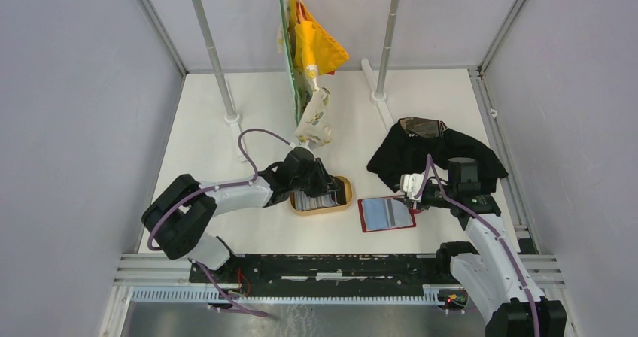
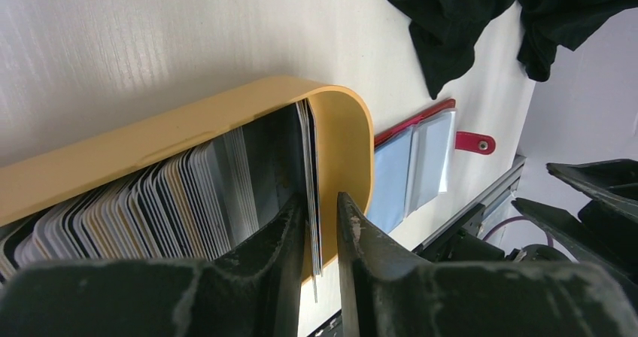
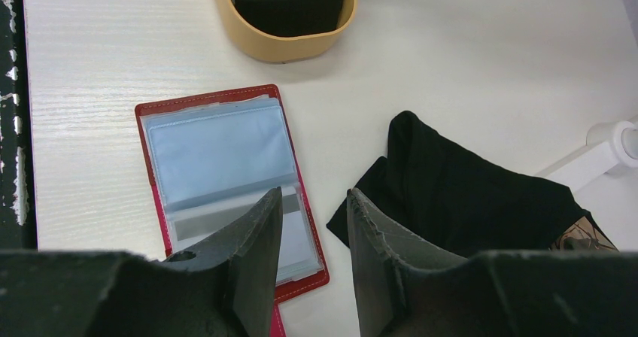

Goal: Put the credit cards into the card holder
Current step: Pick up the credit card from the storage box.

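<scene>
Left gripper (image 2: 322, 201) picking a card (image 2: 312, 186); wallet (image 3: 218, 156) lies open to receive it.
Its jaws straddle the end card in the tray (image 2: 353, 149), grip uncertain; right gripper (image 3: 314, 198) hangs open, empty, over the wallet, likely to steady it.

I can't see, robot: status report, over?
Left end effector open, astride credit cards in tray. Right end effector open by open card holder. Black cloth beside, not covering.

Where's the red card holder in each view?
Top external: card holder lies open, right of centre, beside the tan tray.
Left wrist: right of centre, beyond the tray's rounded end.
Right wrist: left of centre, below the tray.
Shared landmark: the tan tray.
</scene>
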Available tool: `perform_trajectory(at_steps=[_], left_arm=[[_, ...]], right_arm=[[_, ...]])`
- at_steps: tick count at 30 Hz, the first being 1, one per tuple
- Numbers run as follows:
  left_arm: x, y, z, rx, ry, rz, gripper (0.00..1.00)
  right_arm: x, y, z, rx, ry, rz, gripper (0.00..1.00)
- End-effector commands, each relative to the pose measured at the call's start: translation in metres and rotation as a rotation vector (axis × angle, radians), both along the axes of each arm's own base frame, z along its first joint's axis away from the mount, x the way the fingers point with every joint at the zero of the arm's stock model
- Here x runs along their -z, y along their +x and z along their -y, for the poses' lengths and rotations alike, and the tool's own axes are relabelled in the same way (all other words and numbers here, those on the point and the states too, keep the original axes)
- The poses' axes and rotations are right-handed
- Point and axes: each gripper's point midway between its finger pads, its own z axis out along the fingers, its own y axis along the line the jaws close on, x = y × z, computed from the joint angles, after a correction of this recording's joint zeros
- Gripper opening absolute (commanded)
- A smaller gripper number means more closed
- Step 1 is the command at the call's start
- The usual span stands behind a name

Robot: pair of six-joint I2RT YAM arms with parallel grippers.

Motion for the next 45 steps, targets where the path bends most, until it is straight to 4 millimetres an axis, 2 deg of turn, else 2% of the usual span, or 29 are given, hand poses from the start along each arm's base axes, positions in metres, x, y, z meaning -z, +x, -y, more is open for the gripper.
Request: perform_trajectory(at_steps=[1, 8, 13, 15, 25, 28, 31, 36, 39, 42, 45], left_arm=[[-0.02, 0.004, -0.001, -0.007, -0.048, 0.029, 0.28], [-0.013, 0.005, -0.01, -0.027, -0.031, 0.017, 0.25], [-0.008, 0.006, -0.017, -0.041, -0.009, 0.016, 0.1], [-0.009, 0.006, -0.019, -0.049, 0.004, 0.021, 0.07], [-0.017, 0.007, -0.036, -0.063, 0.069, 0.076, 0.02], [-0.018, 0.007, -0.047, -0.032, 0.131, 0.129, 0.02], [-0.036, 0.0, -0.053, 0.053, 0.132, 0.255, 0.02], [-0.116, -0.024, -0.057, 0.137, -0.1, 0.595, 0.02], [-0.151, -0.042, -0.055, 0.196, -0.239, 0.734, 0.02], [-0.18, -0.063, -0.042, 0.276, -0.428, 0.825, 0.02], [-0.194, -0.076, -0.033, 0.306, -0.553, 0.864, 0.02]], right_arm=[[-0.005, -0.002, -0.003, -0.021, 0.017, 0.019, 0.43], [-0.005, -0.002, -0.003, -0.021, 0.016, 0.019, 0.43], [-0.005, -0.001, -0.003, -0.02, 0.016, 0.019, 0.43], [-0.004, -0.002, -0.003, -0.021, 0.016, 0.017, 0.43], [-0.005, -0.002, -0.003, -0.024, 0.02, 0.015, 0.43], [-0.005, -0.005, -0.006, -0.039, 0.036, 0.007, 0.43], [-0.007, -0.011, -0.011, -0.069, 0.071, -0.009, 0.43], [-0.01, -0.02, -0.02, -0.123, 0.124, -0.022, 0.45], [-0.015, -0.027, -0.025, -0.157, 0.168, -0.041, 0.47], [-0.02, -0.032, -0.029, -0.183, 0.207, -0.059, 0.47], [-0.027, -0.037, -0.034, -0.207, 0.252, -0.084, 0.48]])
